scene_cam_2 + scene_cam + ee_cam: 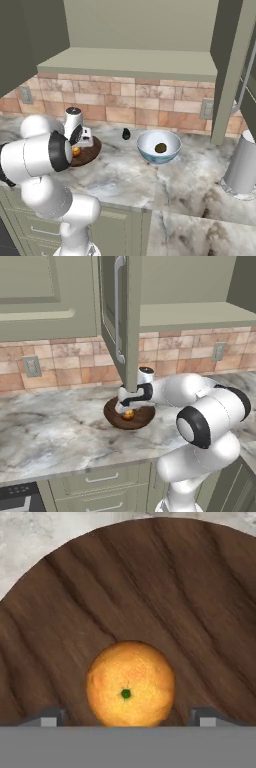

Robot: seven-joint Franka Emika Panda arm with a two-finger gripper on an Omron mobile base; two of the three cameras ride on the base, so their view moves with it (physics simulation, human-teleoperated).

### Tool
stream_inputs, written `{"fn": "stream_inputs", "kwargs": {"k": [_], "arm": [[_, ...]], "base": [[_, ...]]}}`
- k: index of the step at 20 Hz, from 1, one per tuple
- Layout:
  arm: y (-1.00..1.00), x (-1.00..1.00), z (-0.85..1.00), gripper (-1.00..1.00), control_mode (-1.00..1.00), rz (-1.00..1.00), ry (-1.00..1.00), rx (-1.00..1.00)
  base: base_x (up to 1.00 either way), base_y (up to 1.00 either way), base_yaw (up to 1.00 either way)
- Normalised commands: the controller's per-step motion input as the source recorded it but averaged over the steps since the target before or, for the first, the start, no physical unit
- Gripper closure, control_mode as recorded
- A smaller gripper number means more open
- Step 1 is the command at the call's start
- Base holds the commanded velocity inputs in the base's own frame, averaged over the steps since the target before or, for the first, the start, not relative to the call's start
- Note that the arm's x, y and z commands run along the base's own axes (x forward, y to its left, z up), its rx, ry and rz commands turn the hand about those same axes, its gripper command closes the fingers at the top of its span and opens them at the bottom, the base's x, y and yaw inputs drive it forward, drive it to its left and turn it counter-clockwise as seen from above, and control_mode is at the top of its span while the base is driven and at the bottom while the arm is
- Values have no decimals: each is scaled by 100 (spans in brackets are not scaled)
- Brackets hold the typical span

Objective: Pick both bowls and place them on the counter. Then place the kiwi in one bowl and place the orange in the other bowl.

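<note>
My gripper [125,717] stands released, the small bright orange ball [130,684] between its tips, lying in the wide dark wooden bowl [150,602] below. The dull-brown kiwi [160,148] sits in the white-and-blue patterned bowl [150,150] well off to one side. I judge nothing remains.

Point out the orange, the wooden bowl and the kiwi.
orange [130,683]: hand view, middle of its skin.
wooden bowl [165,587]: hand view, bare inner floor.
kiwi [160,148]: right base view, its top, inside the white bowl.

dark grained wooden bowl [165,587], dimpled matt orange [131,684], glossy veined marble counter [45,431], glazed white bowl [150,150]
</note>
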Motion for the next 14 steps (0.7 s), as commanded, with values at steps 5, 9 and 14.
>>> {"fn": "stream_inputs", "kwargs": {"k": [5,9,14], "arm": [[0,-19,45,-100,-100,0,-4,0],[-9,-27,46,-100,-100,0,-5,0],[-33,-53,25,-100,-100,0,-10,0]], "base": [[0,0,0],[0,0,0],[0,0,0]]}}
